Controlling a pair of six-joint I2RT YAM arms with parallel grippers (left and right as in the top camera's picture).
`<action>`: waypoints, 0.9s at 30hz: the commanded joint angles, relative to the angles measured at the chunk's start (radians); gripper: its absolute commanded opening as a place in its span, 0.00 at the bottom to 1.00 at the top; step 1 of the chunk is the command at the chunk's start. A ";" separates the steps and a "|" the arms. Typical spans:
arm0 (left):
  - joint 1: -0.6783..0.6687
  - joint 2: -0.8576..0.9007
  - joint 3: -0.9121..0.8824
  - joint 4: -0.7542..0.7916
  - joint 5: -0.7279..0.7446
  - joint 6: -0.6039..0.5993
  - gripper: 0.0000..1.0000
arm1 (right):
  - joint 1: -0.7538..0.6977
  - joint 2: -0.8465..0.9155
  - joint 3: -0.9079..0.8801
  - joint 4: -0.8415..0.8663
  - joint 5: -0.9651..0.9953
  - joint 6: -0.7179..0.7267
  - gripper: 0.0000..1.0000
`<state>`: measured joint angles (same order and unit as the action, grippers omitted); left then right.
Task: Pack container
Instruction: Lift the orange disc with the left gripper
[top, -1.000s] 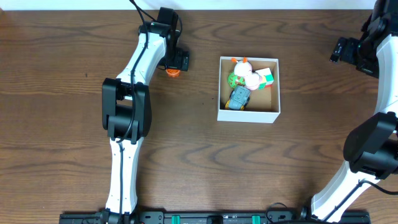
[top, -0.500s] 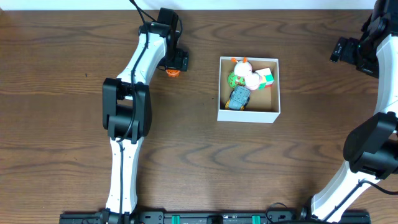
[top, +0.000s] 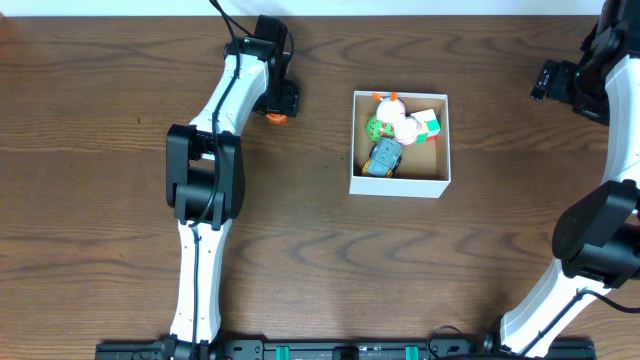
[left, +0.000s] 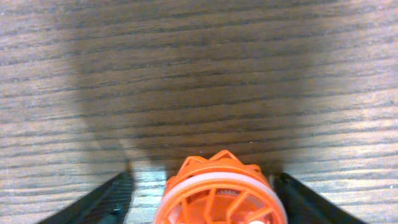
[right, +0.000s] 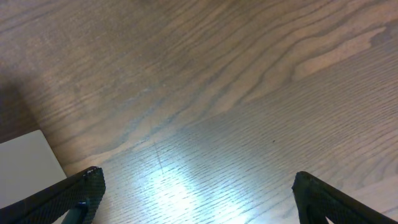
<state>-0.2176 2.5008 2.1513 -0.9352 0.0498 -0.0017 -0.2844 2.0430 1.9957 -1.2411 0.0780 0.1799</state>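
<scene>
The container (top: 399, 186) is a shallow white-walled box with a brown floor, right of the table's middle. It holds several toys: a green one, a white and orange one, a grey-blue car (top: 383, 158) and a green, white and red block. An orange ribbed round toy (top: 277, 116) lies on the table left of it. My left gripper (top: 283, 101) is open, with its fingers (left: 205, 214) on either side of the orange toy (left: 221, 193); a gap shows on the left side. My right gripper (top: 560, 80) is open and empty at the far right (right: 196, 199).
The wooden table (top: 100, 200) is dark brown. A white corner (right: 25, 168) shows at the left edge of the right wrist view. The left arm stretches from the front edge up to the far left-middle.
My left gripper has begun to close over the orange toy. The container, its toys and the right arm have not moved.
</scene>
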 joint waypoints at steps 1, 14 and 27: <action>0.004 0.029 0.011 -0.002 -0.013 0.010 0.64 | -0.006 0.004 -0.003 -0.001 0.000 0.018 0.99; 0.004 -0.023 0.011 -0.001 -0.065 0.010 0.55 | -0.006 0.004 -0.003 -0.001 0.000 0.018 0.99; -0.053 -0.240 0.011 -0.042 -0.061 0.009 0.55 | -0.006 0.004 -0.003 -0.001 0.000 0.018 0.99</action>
<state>-0.2375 2.3615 2.1513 -0.9691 -0.0006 0.0010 -0.2844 2.0430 1.9957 -1.2411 0.0780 0.1799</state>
